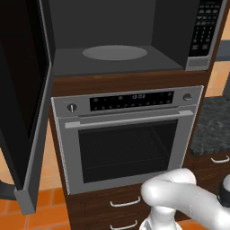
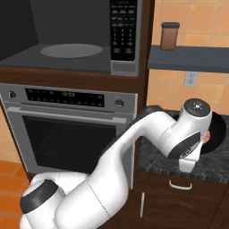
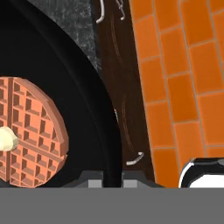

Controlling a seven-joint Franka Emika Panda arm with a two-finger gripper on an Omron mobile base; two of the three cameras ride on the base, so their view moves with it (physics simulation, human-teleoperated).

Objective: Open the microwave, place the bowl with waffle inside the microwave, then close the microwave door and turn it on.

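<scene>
Gripping the rim of the bowl (image 3: pixel 98 109) with narrowed jaws, the gripper (image 3: pixel 113 180) is working at the counter (image 2: pixel 156 163) right of the oven (image 2: pixel 67 129), the waffle (image 3: pixel 26 131) lying inside the bowl. With the microwave door (image 1: pixel 22 108) already hanging open, the next move is likely lifting the bowl level toward the microwave (image 1: pixel 121 58) above the oven.

Both base views face the open microwave (image 1: pixel 121 45) and oven (image 1: pixel 128 139) — one from left, one from right (shared ground); the hand view looks steeply down, close onto the bowl (image 3: pixel 87 109).
</scene>
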